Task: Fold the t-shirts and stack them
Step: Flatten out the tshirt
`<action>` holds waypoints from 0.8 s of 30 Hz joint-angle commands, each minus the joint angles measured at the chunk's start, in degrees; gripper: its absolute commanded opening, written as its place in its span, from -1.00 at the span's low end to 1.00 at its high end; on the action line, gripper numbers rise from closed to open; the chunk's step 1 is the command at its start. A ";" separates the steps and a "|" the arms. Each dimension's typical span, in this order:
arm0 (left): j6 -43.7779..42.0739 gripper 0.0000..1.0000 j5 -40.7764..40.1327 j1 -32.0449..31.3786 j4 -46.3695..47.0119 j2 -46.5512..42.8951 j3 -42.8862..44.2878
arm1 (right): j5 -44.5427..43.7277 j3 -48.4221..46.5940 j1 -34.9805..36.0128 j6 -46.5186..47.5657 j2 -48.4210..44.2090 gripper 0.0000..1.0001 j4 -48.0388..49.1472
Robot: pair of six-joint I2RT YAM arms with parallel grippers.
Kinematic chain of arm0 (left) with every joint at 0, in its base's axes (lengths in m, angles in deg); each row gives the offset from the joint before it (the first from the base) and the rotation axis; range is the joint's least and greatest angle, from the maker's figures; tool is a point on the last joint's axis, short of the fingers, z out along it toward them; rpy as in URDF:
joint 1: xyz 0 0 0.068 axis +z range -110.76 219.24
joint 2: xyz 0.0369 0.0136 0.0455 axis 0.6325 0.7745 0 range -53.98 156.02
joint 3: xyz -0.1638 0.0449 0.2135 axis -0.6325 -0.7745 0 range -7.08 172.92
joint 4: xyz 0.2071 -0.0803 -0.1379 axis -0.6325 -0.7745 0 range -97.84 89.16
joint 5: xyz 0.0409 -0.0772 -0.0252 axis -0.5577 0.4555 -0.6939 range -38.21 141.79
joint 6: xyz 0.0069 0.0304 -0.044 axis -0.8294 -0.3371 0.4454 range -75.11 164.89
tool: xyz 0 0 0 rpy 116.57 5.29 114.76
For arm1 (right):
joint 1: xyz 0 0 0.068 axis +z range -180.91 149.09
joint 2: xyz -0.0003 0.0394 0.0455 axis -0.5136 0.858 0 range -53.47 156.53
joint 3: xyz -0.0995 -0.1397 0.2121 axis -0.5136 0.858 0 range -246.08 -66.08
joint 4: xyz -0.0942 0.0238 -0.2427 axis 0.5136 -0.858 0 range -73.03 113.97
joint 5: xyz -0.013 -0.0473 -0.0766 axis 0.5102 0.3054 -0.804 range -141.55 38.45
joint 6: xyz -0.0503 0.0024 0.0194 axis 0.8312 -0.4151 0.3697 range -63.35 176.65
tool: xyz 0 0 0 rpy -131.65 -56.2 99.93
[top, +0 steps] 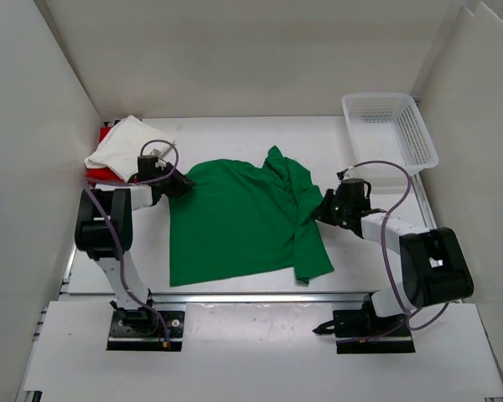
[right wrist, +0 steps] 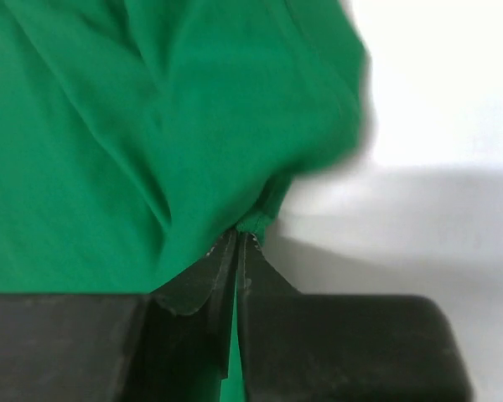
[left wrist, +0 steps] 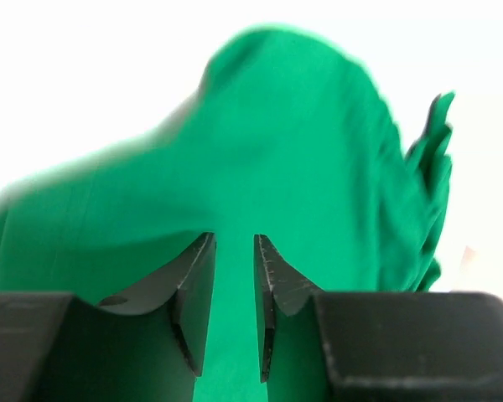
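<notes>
The green t-shirt is spread mid-table, a fold being set up. The white t-shirt is piled on the red t-shirt at far left. The green hem is clamped by the right gripper. Cloth is framed between the narrowed jaws of the left gripper, grip unconfirmed; this is shown only by the wrist views. A joint lift is called for.

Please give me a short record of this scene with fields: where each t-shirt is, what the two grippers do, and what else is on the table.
green t-shirt: spread mid-table, right side rumpled
white t-shirt: far left corner, lying on the red one
red t-shirt: under it, only edges visible
left gripper: at its far left corner; fingers slightly apart, cloth in the gap, grip uncertain
right gripper: at its right edge, fingers shut on the cloth
basket: white mesh, far right corner
</notes>
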 commanded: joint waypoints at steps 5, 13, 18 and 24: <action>-3.13 -0.28 -2.07 0.43 -7.40 11.90 20.46 | 1.62 -11.09 -3.28 -1.13 5.69 -1.00 6.23; -4.52 -0.27 -0.91 -3.69 -10.64 6.66 23.67 | -3.33 -12.87 -9.52 -2.09 3.60 -0.08 2.71; -9.21 -0.19 -10.24 -14.14 -9.88 -13.71 7.18 | -5.17 -4.54 -7.16 -3.15 -5.79 0.03 5.42; -2.27 -0.18 -5.25 -13.03 -1.00 -25.00 -17.99 | -7.37 4.00 -0.83 -3.32 -16.89 -0.83 5.25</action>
